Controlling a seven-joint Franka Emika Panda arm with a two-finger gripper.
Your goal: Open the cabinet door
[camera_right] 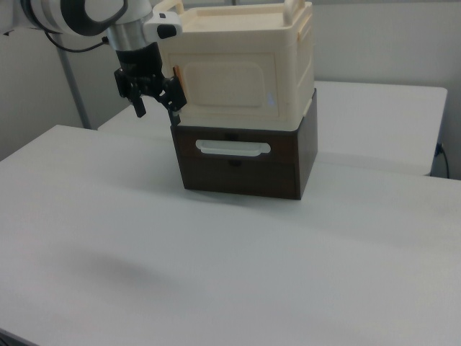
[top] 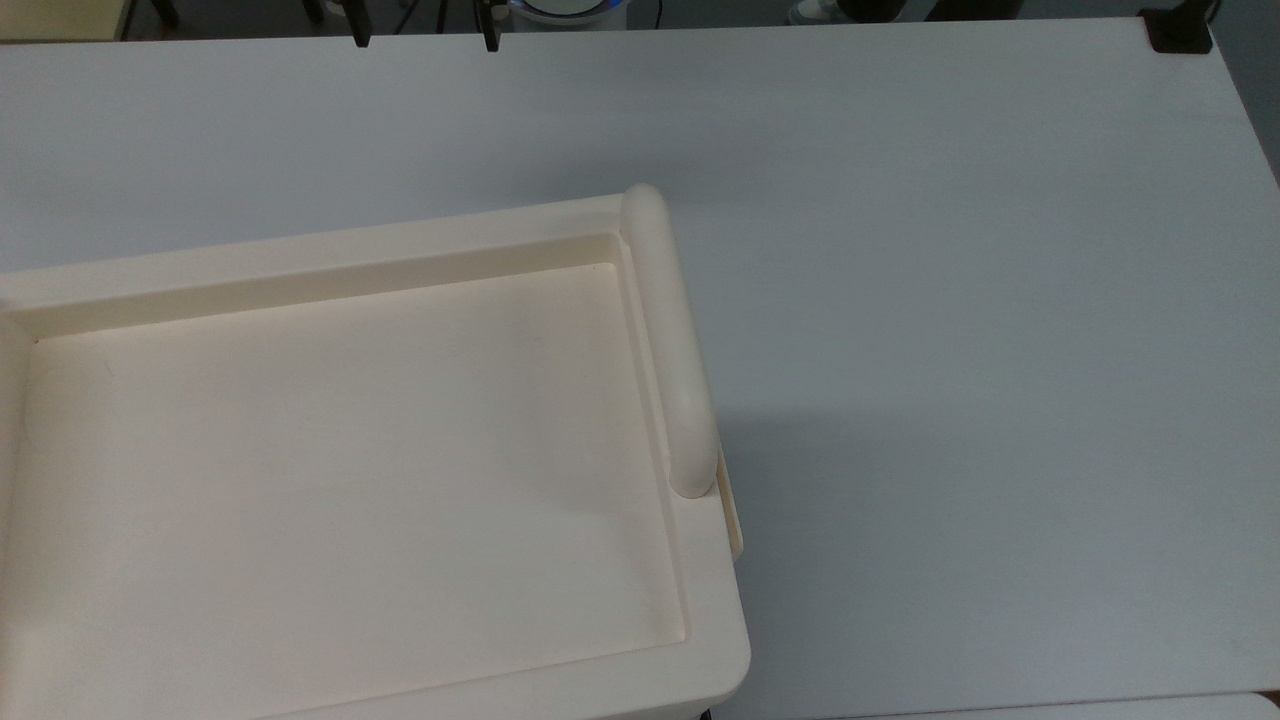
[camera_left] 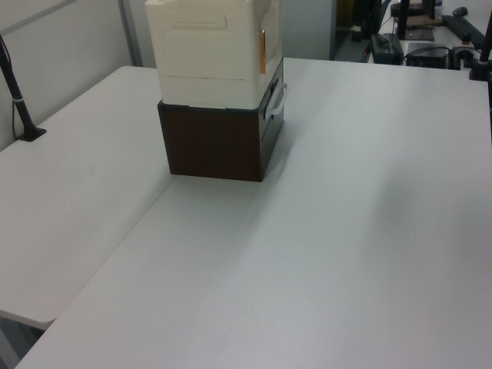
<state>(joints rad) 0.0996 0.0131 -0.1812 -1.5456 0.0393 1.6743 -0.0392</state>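
**Robot hand held clear of the cabinet**

A bare white desk (camera_right: 216, 274) fills the foreground of a plain office. Further back, the cream cabinet (camera_right: 245, 68) sits raised on a dark brown drawer unit (camera_right: 241, 162), which lifts it to working height. The cabinet door (camera_right: 227, 86), a flat panel on the front, looks closed or barely ajar. The hand (camera_right: 155, 101), fingers spread and holding nothing, hangs clear of the cabinet on the right view's left, not yet at the door.

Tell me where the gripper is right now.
In the right view, the gripper hangs on the left, clear of the cabinet, above the white table.
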